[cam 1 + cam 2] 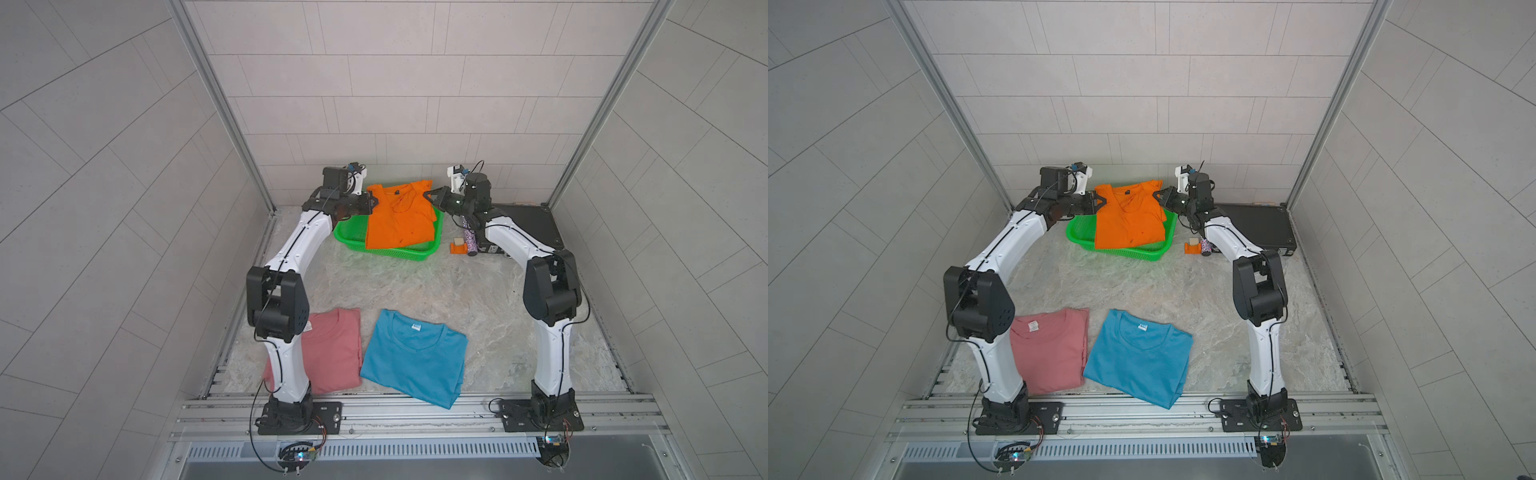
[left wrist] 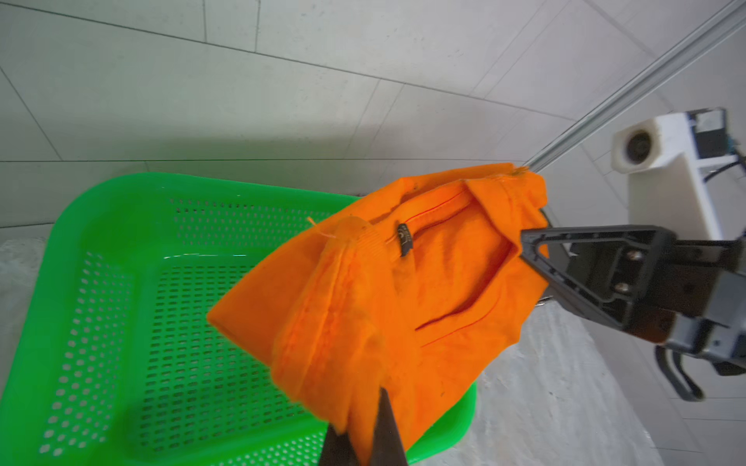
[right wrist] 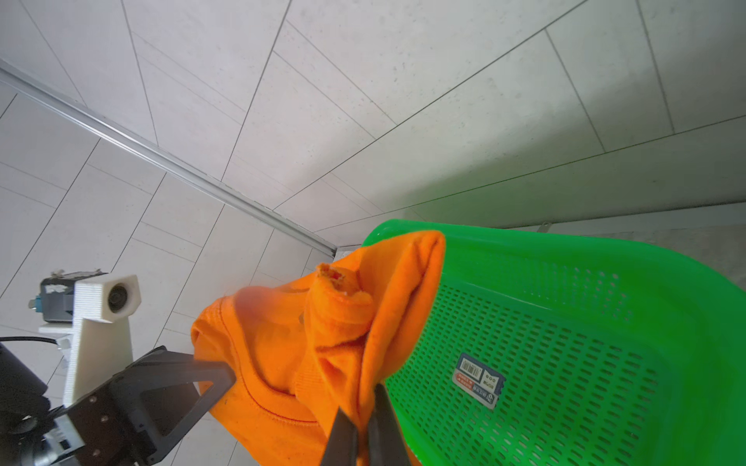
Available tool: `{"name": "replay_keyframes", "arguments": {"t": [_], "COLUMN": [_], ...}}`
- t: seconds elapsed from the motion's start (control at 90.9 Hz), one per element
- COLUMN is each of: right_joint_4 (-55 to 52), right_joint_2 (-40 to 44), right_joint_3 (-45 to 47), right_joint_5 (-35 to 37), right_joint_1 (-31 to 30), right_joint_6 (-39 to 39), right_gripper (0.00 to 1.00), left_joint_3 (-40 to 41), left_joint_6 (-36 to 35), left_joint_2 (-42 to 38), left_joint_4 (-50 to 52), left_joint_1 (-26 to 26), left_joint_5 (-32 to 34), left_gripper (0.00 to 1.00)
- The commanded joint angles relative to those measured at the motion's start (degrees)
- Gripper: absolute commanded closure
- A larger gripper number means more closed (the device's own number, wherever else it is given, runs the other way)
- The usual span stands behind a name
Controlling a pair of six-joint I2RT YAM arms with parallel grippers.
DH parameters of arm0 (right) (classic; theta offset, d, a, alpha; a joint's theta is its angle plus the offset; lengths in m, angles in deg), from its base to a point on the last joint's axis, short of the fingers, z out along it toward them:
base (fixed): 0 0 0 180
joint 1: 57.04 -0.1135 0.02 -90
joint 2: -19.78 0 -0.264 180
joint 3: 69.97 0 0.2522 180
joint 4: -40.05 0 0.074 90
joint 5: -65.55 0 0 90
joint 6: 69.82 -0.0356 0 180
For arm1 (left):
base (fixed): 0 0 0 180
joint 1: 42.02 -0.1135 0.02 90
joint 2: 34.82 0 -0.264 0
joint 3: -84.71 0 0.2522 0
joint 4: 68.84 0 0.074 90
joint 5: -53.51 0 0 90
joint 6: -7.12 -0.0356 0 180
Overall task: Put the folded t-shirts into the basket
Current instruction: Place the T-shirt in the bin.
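Orange t-shirt (image 1: 399, 220) held at two corners above the green basket (image 1: 347, 232).

In both top views the left gripper (image 1: 376, 202) and right gripper (image 1: 427, 195) each clamp an upper corner of the shirt, which hangs between them with its lower part draped across the basket. The pink t-shirt (image 1: 332, 353) and blue t-shirt (image 1: 415, 357) lie flat, side by side, on the near table (image 1: 415, 282), well apart from the basket. In the left wrist view the jaws pinch bunched orange cloth over the perforated floor. In the right wrist view the jaws are closed on a fold beside the basket's sticker (image 3: 478, 381).
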Motion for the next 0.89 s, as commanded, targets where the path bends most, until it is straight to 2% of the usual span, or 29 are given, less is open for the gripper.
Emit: {"name": "replay_keyframes", "arguments": {"t": [0.0,0.363,0.682,0.715,0.759,0.814,0.825,0.847,0.88], "right_joint_4": [4.75,5.56,4.25,4.14,3.97,3.91,4.04,4.2,4.43], "right_joint_2": [-3.91,-9.64,-11.55,-11.62,-11.52,-10.99,-10.77,-10.45,-9.99], "right_joint_3": [-2.31,-3.46,-2.43,-2.1,-1.4,-0.22,0.09,0.59,1.14], "right_joint_5": [1.17,4.5,7.82,8.69,10.13,12.12,12.5,13.13,13.74], "right_joint_1": [-0.02,-0.45,-0.85,-0.96,-1.05,-1.14,-1.15,-1.19,-1.23], "right_joint_6": [-3.52,-4.46,-4.13,-4.33,-4.75,-5.06,-5.08,-5.1,-4.93], "right_gripper": [1.0,1.0,1.0,0.97,0.79,0.68,0.63,0.55,0.47], "left_joint_3": [-4.95,-17.79,-20.43,-20.84,-21.46,-22.13,-22.16,-22.08,-21.75], "left_joint_6": [-4.88,-7.33,-9.33,-9.34,-9.36,-9.94,-9.93,-9.89,-9.5], "left_joint_2": [4.36,17.81,23.49,24.03,24.8,25.64,25.73,25.69,25.42], "left_joint_4": [3.13,4.21,-0.55,-0.62,-0.55,-0.17,-0.09,-0.02,-0.07], "left_joint_1": [-0.92,-1.45,-1.95,-2.02,-2.01,-2.03,-2.03,-2.03,-2.14], "left_joint_5": [3.09,6.05,8.8,9.77,10.72,10.52,10.59,10.91,11.54], "left_gripper": [1.0,1.0,1.0,0.91,0.68,0.37,0.3,0.25,0.23]}}
